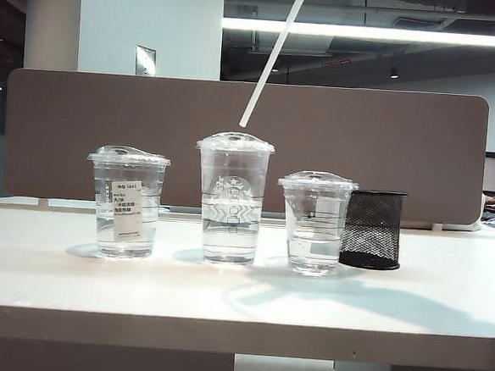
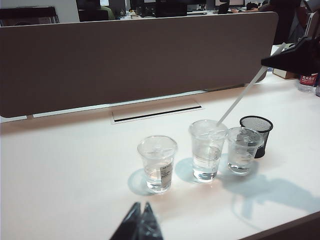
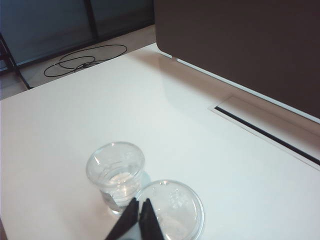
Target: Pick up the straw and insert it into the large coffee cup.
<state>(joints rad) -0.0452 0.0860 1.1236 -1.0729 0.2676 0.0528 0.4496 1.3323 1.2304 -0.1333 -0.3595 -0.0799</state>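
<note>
We see three lidded clear cups in a row on the white table [image 1: 443, 309], each part full of clear liquid, with a black mesh pot [image 1: 373, 229] touching or just beside the cup at the exterior view's right end. The big cup [image 1: 232, 197] stands in the middle, tallest, with a faint round logo on its side. The labelled cup [image 1: 127, 201] stands apart on its left, and the short cup [image 1: 315, 222] on its right.

The straw [image 1: 274, 56] hangs tilted in the air. Its lower tip sits just over the big cup's domed lid; from the exterior view it is above the dome, and in the left wrist view the tip appears to meet the lid, so we cannot tell whether it touches. Its upper end runs up and out of the exterior view.

Our right claw [image 3: 139, 216] is clenched, fingers pressed together. It sits above the big cup, with the labelled cup just beyond its tips. In the left wrist view a dark shape at the straw's upper end is that claw holding the straw; the right wrist view itself shows only a pale bit of the straw between the fingers.

Our left claw [image 2: 141, 222] is clenched too and grasps nothing, held over the table's near edge. The labelled cup stands just ahead of it, the big cup farther off to the side.
</note>
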